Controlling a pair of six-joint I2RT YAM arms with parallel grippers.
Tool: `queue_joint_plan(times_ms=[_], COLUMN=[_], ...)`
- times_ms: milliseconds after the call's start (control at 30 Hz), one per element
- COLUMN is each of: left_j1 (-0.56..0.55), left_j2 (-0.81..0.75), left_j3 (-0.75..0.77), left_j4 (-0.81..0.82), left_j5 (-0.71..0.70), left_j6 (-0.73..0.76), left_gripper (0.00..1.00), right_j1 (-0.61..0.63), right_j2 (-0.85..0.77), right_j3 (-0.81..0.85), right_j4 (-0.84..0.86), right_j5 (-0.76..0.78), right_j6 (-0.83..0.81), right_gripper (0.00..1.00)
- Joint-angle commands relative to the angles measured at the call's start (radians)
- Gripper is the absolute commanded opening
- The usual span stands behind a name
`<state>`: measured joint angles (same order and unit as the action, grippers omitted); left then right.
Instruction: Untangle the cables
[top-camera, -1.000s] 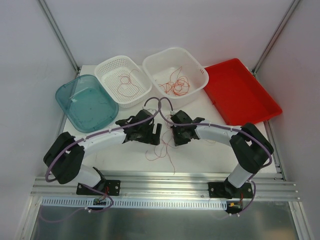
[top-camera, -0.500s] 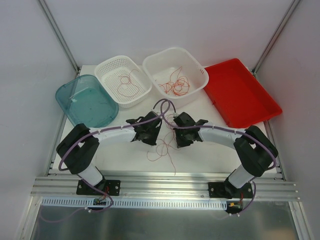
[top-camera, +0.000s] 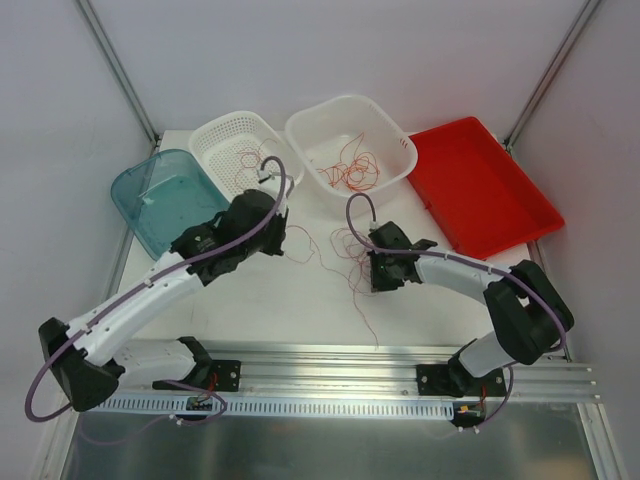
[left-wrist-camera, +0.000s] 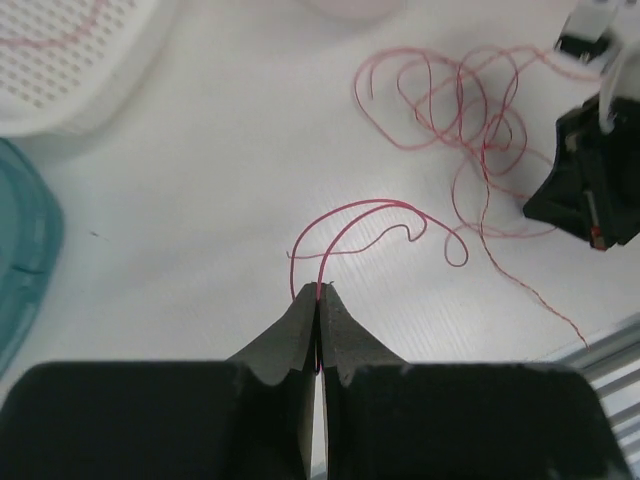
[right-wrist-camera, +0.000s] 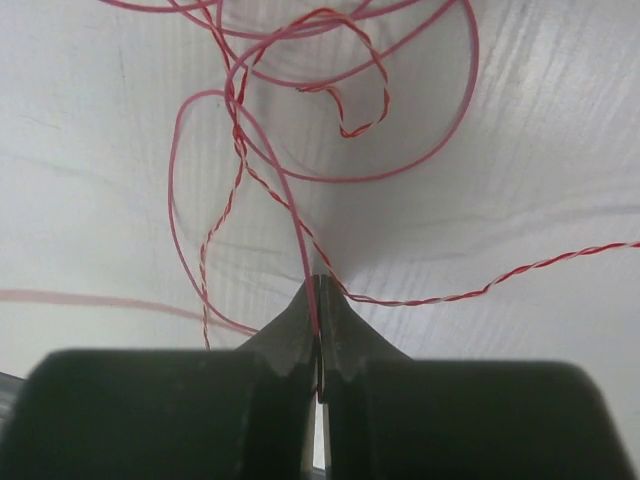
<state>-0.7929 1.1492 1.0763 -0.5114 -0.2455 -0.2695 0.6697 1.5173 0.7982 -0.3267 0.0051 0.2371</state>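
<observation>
The cables are hair-thin red strands. My left gripper (left-wrist-camera: 319, 292) is shut on one strand (left-wrist-camera: 372, 206) that arcs away from its tips over the white table; from above the left gripper (top-camera: 280, 243) sits in front of the perforated basket. To its right, my right gripper (right-wrist-camera: 318, 282) is shut on a red strand of the looped tangle (right-wrist-camera: 330, 100), which includes a twisted red-white strand (right-wrist-camera: 500, 279). In the top view the right gripper (top-camera: 374, 272) pins the tangle (top-camera: 350, 247) at the table's middle, and a loose tail (top-camera: 370, 325) runs toward the near edge.
Along the back stand a teal container (top-camera: 150, 215), a perforated white basket (top-camera: 215, 135) holding a red strand, a white tub (top-camera: 400, 150) with several more strands, and a red tray (top-camera: 485, 185). A metal rail (top-camera: 320, 375) runs along the near edge.
My left gripper closed on a strand and swung left and back, drawing that strand out of the tangle. The right gripper shifted slightly right, still shut on the tangle.
</observation>
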Motion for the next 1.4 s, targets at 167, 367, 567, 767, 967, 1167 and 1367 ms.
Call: queue_joint_plan(times_ms=[167, 367, 567, 767, 967, 1167, 1367], left_j1=[0.190, 0.351, 0.379, 0.380, 0.379, 0.379, 0.385], left_j2=[-0.054, 0.055, 0.119, 0.119, 0.124, 0.158, 0.245], left_j3=[0.339, 0.598, 0.801, 0.826, 0.853, 0.959, 1.131], left_j4=[-0.185, -0.240, -0.256, -0.256, -0.256, -0.256, -0.256], left_j5=[0.034, 0.020, 0.092, 0.158, 0.137, 0.095, 0.064], left_j6=[0.177, 0.217, 0.210, 0.199, 0.220, 0.245, 0.260], left_gripper=[0.00, 0.00, 0.00, 0.00, 0.00, 0.00, 0.00], right_j1=[-0.033, -0.041, -0.048, -0.048, -0.048, -0.048, -0.047], right_j2=[-0.060, -0.068, -0.100, -0.173, -0.318, -0.472, -0.566], right_j3=[-0.037, -0.054, -0.065, -0.022, 0.050, 0.128, 0.142], right_j4=[0.011, 0.003, -0.014, -0.064, -0.173, -0.278, -0.336], right_j5=[-0.040, -0.031, -0.043, -0.073, -0.031, 0.042, 0.119], right_j6=[0.028, 0.034, 0.042, 0.036, 0.016, 0.005, -0.021], right_gripper=[0.01, 0.01, 0.18, 0.56, 0.68, 0.76, 0.83])
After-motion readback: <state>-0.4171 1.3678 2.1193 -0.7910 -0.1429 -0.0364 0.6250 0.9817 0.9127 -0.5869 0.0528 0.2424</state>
